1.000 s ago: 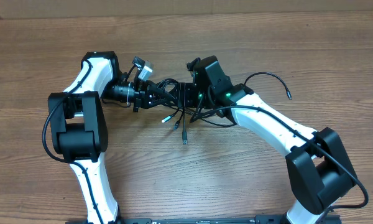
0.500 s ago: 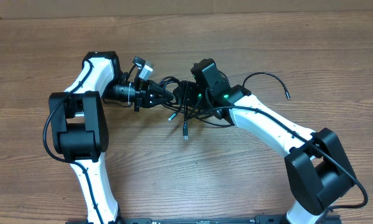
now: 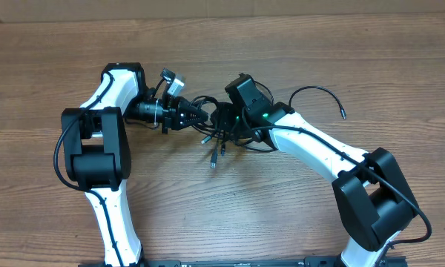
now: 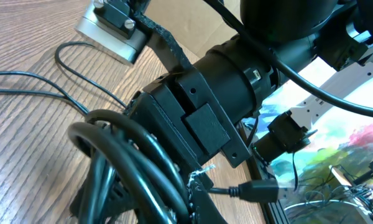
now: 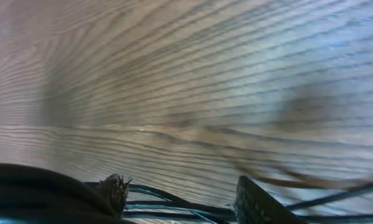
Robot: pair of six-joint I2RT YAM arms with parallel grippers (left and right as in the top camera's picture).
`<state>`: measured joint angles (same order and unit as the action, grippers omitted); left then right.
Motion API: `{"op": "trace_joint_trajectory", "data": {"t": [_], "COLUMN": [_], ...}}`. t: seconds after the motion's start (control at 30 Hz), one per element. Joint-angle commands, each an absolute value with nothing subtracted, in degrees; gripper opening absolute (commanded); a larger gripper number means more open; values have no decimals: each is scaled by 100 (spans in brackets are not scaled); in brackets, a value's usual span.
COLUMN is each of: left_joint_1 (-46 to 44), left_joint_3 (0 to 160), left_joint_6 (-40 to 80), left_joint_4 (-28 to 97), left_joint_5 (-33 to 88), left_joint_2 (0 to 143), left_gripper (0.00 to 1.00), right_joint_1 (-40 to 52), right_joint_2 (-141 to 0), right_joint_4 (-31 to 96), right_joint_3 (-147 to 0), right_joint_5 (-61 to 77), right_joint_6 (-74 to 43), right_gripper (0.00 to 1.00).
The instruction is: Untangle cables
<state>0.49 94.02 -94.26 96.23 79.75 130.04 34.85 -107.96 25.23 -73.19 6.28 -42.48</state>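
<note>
Cables (image 3: 211,126) sit mid-table (image 3: 282,215), loose ends trailing toward the bases, knot stretched left-right between the hands. Left hand (image 3: 193,116) is closed, apparently empty. Right hand (image 5: 181,193) is half open with strands between its fingers. I'd clamp one strand only, then pull slowly along that axis.

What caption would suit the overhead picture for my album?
Left gripper and right gripper meet at a tangle of black cables on a wooden table.
</note>
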Motion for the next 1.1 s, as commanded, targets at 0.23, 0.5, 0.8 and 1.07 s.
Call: {"op": "trace_joint_trajectory", "data": {"t": [0.23, 0.5, 0.8, 1.07], "left_joint_1": [709, 751, 561, 471], "left_joint_3": [9478, 9478, 9478, 9478], "left_joint_6": [-9212, -8949, -8281, -5695], "left_joint_4": [9688, 9686, 9190, 7448], "left_joint_5": [8462, 8562, 8556, 7920], "left_joint_2": [12929, 12929, 12929, 12929], "left_gripper": [6, 16, 27, 27], "right_joint_1": [2781, 2773, 2773, 2773], "right_joint_2": [-11017, -11017, -11032, -11369], "right_joint_4": [3194, 3162, 2722, 1981], "right_joint_3": [-7269, -7269, -7269, -7269], "right_joint_5": [-163, -34, 180, 180], "right_joint_6": [-4501, -4499, -4495, -4473], "right_gripper": [51, 51, 64, 77]}}
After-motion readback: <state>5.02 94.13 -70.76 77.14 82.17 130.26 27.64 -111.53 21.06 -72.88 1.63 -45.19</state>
